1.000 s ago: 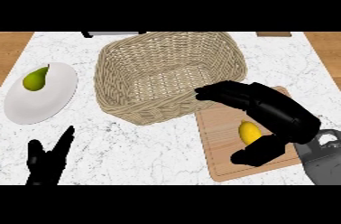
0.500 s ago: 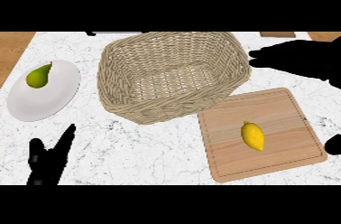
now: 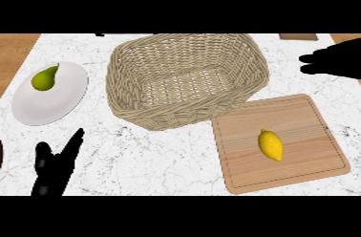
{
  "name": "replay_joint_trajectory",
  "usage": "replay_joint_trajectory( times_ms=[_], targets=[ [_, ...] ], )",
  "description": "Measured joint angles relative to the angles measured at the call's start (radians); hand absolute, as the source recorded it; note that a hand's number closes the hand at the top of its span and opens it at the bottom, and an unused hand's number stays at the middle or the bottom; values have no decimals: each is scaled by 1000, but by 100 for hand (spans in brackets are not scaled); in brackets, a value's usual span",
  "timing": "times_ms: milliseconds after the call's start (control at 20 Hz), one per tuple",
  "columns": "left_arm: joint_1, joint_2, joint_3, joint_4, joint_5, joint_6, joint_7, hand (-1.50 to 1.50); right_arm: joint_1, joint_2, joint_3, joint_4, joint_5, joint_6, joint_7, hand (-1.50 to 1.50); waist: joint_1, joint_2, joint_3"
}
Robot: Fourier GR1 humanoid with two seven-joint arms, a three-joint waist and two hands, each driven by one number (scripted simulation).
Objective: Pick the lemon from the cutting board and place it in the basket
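Right hand (image 3: 337,61) withdrawn beside basket (image 3: 187,78) — lemon (image 3: 270,144) on board (image 3: 310,131).

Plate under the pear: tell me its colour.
Plain white. The plate shows best in the head view, at the left.

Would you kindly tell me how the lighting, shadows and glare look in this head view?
Head view: the light is even, with no glare on the white marble counter; the yellow lemon casts hardly any shadow on the wooden cutting board; the woven wicker basket looks slightly darker along its inner walls; the black left robot hand and black right robot hand read as flat dark silhouettes.
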Motion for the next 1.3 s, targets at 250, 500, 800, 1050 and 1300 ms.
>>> replay_joint_trajectory(
  times_ms=[250, 500, 800, 1050, 1300],
  targets=[
    [-6, 0, 13, -10, -6, -10, 34, 0, 31, 26, -22, -1, 36, 30, -32, -150, 3, 2, -2],
    [-7, -11, 25, -6, -16, -24, 29, 0, 108, 86, -32, -26, 101, 24, -42, -150, 2, 2, -2],
    [-14, -23, 38, -5, -34, -27, 41, 0, 215, 191, -5, -47, 237, -30, -82, -150, 4, 3, -1],
    [-8, -42, 40, -4, -62, -22, 22, 0, 293, 247, 40, -55, 385, -91, -142, -150, 5, 3, -1],
    [-13, -49, 53, 7, -65, -43, 13, 0, 320, 274, 98, 5, 534, -146, -220, -150, 7, 3, 0]
  ],
)
